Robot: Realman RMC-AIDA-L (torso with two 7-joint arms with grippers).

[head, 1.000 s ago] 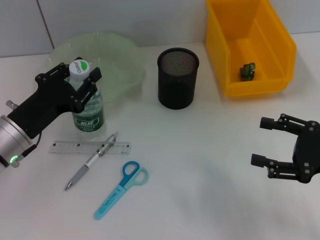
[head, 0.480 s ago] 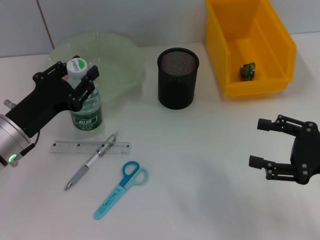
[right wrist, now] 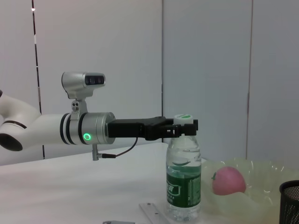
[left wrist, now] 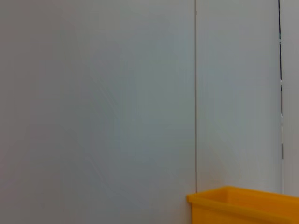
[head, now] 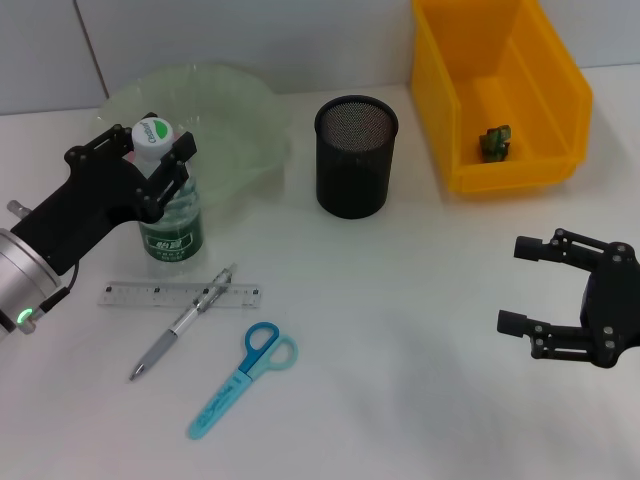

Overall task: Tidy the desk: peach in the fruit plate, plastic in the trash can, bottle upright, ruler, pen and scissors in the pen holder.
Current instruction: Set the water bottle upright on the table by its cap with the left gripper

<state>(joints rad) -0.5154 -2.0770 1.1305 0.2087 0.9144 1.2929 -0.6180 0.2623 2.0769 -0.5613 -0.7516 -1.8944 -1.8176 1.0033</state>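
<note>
The clear bottle (head: 172, 222) with a green label and white cap stands upright in front of the fruit plate (head: 235, 105). My left gripper (head: 150, 158) is shut on the bottle's neck just under the cap, as the right wrist view also shows for the bottle (right wrist: 183, 186). The pink peach (right wrist: 229, 181) lies in the fruit plate (right wrist: 261, 196). On the table near the bottle lie the ruler (head: 150, 294), the pen (head: 180, 325) across it, and the blue scissors (head: 243, 378). The black mesh pen holder (head: 355, 160) stands mid-table. Green plastic (head: 494, 141) sits in the yellow trash can (head: 560, 90). My right gripper (head: 516, 283) hovers open at the right.
A corner of the yellow trash can (left wrist: 243, 205) shows in the left wrist view against the grey wall. Bare white table lies between the scissors and my right gripper. The left arm (head: 40, 250) reaches in from the left edge.
The bottle's top has shifted slightly left with my left gripper, and the bottle now stands straighter. My right gripper has edged a little to the left.
</note>
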